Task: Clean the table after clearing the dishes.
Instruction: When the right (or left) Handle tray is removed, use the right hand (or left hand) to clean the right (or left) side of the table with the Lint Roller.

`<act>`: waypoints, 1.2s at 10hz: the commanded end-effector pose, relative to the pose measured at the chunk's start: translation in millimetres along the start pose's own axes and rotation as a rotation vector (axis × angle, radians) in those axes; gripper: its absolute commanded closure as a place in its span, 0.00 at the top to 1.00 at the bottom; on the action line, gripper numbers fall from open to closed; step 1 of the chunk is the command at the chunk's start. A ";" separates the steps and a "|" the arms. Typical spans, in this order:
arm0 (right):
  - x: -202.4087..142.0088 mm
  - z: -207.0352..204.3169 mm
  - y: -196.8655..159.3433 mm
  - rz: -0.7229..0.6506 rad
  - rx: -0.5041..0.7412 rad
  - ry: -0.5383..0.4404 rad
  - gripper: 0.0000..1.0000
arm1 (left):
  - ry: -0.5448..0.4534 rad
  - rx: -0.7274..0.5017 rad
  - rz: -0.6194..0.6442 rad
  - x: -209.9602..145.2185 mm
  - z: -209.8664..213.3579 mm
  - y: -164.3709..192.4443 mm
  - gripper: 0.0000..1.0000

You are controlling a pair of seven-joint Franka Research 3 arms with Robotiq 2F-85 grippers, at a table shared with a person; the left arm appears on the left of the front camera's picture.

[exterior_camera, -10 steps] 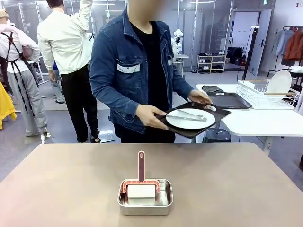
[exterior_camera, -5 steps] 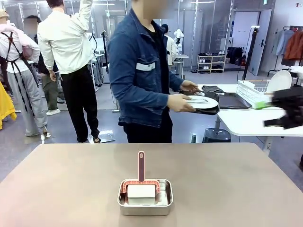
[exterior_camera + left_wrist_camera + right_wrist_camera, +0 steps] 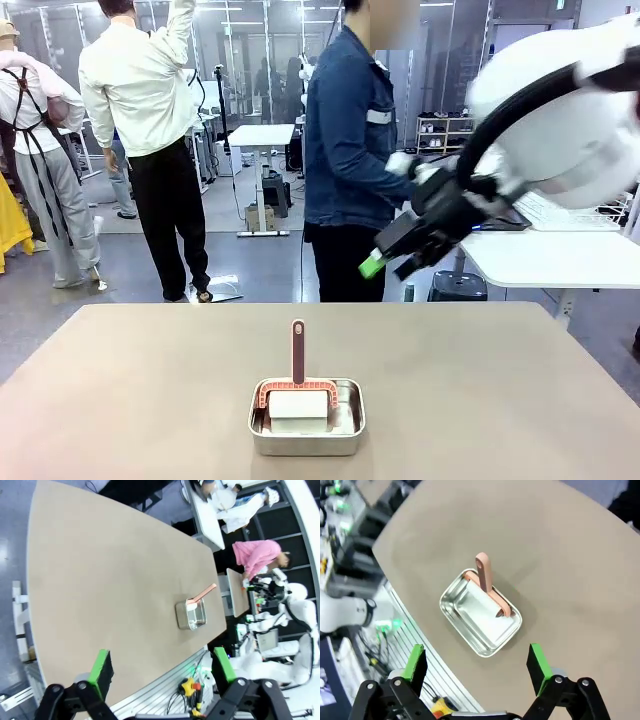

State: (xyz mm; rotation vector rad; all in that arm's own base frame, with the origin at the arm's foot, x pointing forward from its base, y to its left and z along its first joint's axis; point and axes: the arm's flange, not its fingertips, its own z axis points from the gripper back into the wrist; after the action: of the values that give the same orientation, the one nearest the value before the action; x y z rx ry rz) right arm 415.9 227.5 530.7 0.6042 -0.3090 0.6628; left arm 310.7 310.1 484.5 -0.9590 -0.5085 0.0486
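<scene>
Right gripper [image 3: 476,667] and left gripper [image 3: 161,667], black with green pads, both hang spread wide, empty, above the matte beige-brown table [image 3: 570,580]; a shallow rectangular steel pan [image 3: 455,605] sits near-middle.

Right arm [image 3: 560,110] extends in from right, raised, motion-blurred. Right gripper [image 3: 388,266] angled down-left, fingers spread wide, green pads [image 3: 415,662] well apart. Left gripper [image 3: 161,666] held high, tilted well towards sideways, fingers spread wide.

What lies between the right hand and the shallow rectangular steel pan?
Nothing but bare beige tabletop; in the front view the right hand hangs open above it, apart from the shallow steel pan.
</scene>
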 end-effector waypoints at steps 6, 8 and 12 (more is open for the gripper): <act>59.3 -78.3 9.8 0.244 -0.039 0.260 1.00 | -0.002 -0.013 -0.003 0.3 3.5 -3.7 1.00; 59.3 -78.3 9.8 0.244 -0.039 0.260 1.00 | -0.002 -0.013 -0.003 0.3 3.5 -3.7 1.00; 77.3 -81.6 10.8 0.385 -0.019 0.323 1.00 | -0.002 -0.013 -0.003 0.3 3.5 -3.7 1.00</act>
State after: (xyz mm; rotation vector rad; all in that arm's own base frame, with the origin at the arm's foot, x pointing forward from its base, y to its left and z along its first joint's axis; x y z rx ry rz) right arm 469.3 314.0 502.5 0.4267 -0.1343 1.0125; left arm 310.8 310.0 484.5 -0.9591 -0.5085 0.0484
